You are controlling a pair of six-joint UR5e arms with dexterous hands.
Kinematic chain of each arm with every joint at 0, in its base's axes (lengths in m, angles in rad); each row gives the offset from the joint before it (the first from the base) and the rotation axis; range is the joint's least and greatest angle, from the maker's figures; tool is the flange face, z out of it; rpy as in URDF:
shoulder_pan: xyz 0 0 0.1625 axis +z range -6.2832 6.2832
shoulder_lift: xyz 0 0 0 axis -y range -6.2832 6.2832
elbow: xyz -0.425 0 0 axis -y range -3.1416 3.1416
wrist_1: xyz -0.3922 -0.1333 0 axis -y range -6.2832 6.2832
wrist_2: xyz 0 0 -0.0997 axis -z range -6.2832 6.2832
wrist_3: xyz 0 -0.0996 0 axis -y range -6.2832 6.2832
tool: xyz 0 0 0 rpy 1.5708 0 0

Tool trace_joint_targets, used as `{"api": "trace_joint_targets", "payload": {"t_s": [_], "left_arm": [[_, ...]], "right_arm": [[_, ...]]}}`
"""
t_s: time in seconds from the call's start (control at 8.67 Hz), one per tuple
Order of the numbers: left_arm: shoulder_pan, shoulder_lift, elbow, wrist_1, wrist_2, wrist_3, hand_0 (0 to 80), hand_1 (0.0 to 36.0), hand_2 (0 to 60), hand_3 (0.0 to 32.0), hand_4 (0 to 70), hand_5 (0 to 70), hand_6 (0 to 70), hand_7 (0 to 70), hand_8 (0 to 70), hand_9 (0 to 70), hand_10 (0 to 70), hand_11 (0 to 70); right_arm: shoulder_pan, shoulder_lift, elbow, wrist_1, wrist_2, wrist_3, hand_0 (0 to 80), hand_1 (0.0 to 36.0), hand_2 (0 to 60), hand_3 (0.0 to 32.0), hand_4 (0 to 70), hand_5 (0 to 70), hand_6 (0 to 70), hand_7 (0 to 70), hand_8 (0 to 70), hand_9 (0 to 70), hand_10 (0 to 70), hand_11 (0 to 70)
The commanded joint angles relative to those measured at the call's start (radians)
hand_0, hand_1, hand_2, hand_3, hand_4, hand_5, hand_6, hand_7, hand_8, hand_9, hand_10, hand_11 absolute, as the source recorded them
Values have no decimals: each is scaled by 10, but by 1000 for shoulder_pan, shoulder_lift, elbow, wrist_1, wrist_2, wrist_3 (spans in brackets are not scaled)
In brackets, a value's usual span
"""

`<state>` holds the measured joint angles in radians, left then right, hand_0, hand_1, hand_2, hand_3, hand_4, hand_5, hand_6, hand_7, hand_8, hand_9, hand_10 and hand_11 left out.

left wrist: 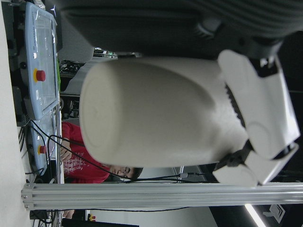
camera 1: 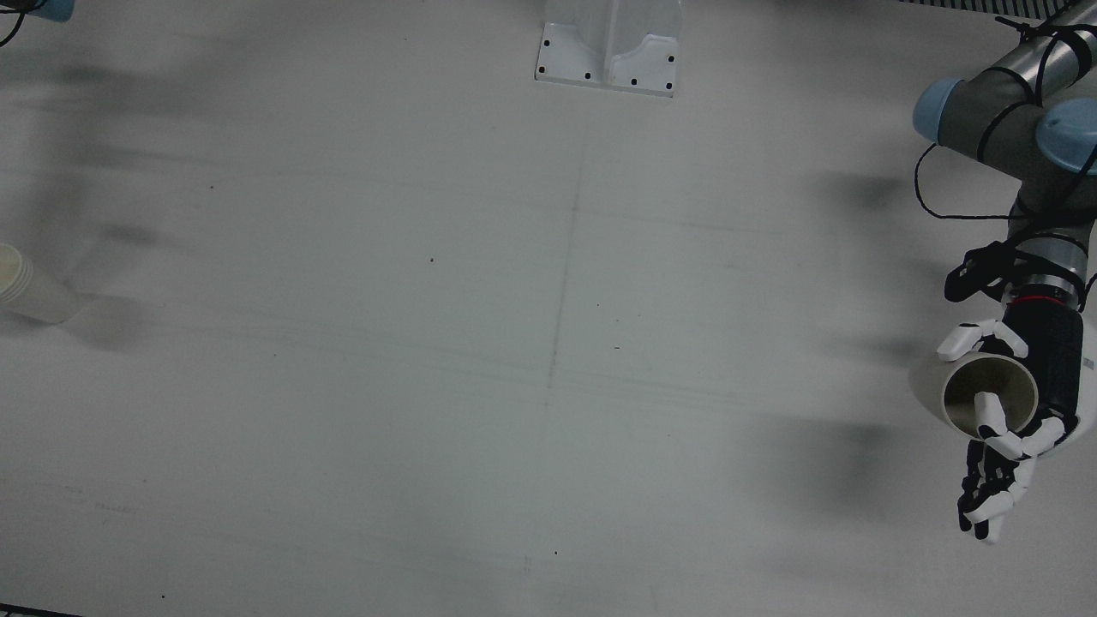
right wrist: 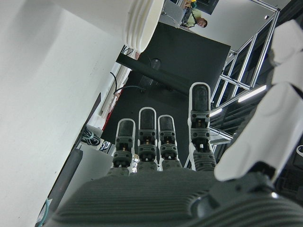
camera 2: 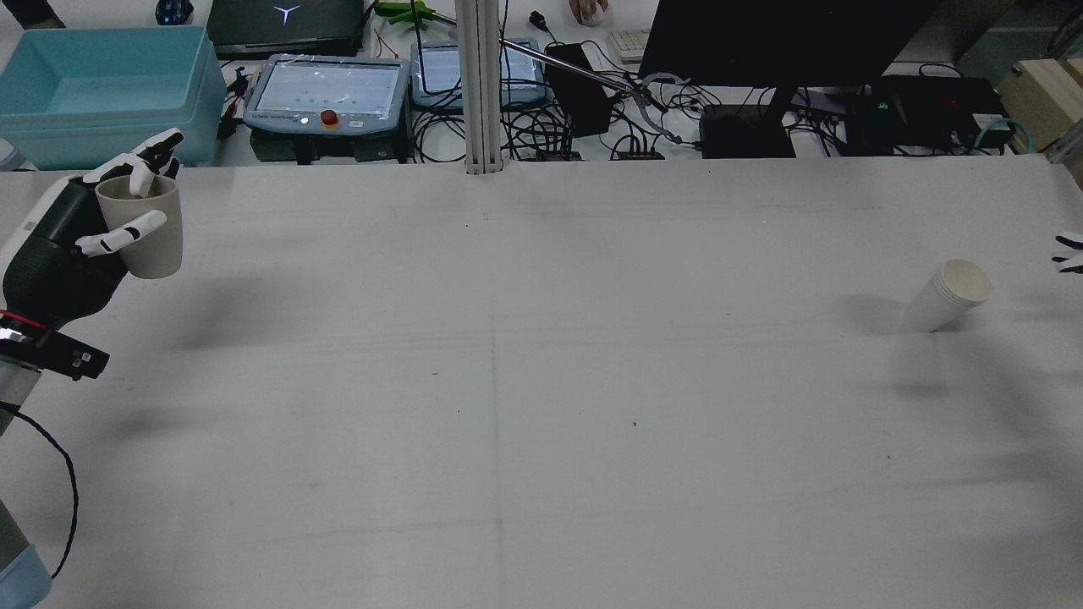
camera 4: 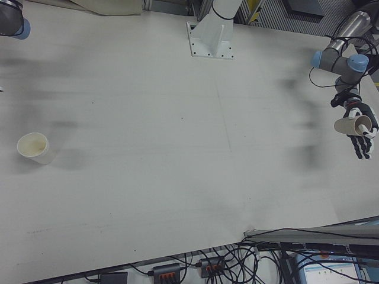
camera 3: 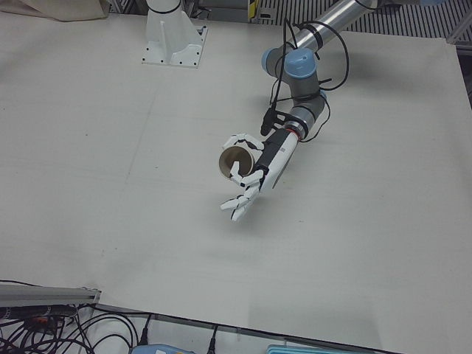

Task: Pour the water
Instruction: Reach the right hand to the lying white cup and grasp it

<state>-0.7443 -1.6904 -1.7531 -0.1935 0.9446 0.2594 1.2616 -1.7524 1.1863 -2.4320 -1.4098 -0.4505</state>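
My left hand (camera 2: 59,254) is shut on a beige paper cup (camera 2: 142,227) and holds it in the air, roughly upright, over the table's left edge in the rear view. The same cup (camera 1: 986,398) shows its open mouth in the front view, beside the hand (camera 1: 1046,377); some fingers stretch past it. A stack of white paper cups (camera 2: 948,296) stands on the table at the far right, also seen as the stack (camera 1: 26,287) and the stack (camera 4: 34,147). My right hand (right wrist: 161,156) is open, fingers straight, just right of that stack; only its fingertips (camera 2: 1068,252) show in the rear view.
A white pedestal (camera 1: 608,51) is bolted at the table's robot-side middle. Beyond the far edge are a blue bin (camera 2: 101,85), teach pendants (camera 2: 326,93), a dark monitor (camera 2: 787,51) and cables. A person in red (left wrist: 80,161) sits behind.
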Motion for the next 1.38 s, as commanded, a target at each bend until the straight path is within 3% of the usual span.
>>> {"api": "trace_joint_targets", "payload": {"t_s": [0.0, 0.46, 1.04, 1.15, 1.27], "left_arm": [[49, -43, 26, 28, -4, 9, 384, 360, 600, 0, 345, 700, 72, 188, 35, 65, 24, 50], [49, -60, 52, 32, -7, 6, 379, 360, 600, 0, 343, 700, 72, 186, 35, 65, 23, 47], [48, -54, 78, -6, -6, -9, 383, 360, 600, 0, 343, 700, 70, 182, 36, 66, 21, 43], [46, -49, 79, -12, -6, -9, 385, 360, 600, 0, 343, 700, 70, 183, 35, 66, 22, 44], [46, -48, 79, -15, -6, -11, 383, 360, 600, 0, 342, 700, 70, 182, 35, 66, 21, 43]], "right_arm": [[-45, 226, -351, 120, 8, -82, 430, 123, 71, 0, 0, 0, 0, 0, 0, 0, 0, 0], [-103, 234, -359, 129, 9, -111, 435, 128, 94, 12, 0, 0, 0, 0, 0, 0, 0, 0], [-217, 237, -267, 116, 18, -174, 460, 152, 133, 14, 6, 0, 12, 0, 0, 0, 0, 0], [-235, 237, -242, 113, 41, -174, 466, 162, 158, 0, 64, 0, 38, 2, 0, 0, 0, 0], [-257, 237, -220, 110, 61, -174, 489, 187, 245, 0, 210, 176, 154, 213, 26, 42, 26, 47]]}}
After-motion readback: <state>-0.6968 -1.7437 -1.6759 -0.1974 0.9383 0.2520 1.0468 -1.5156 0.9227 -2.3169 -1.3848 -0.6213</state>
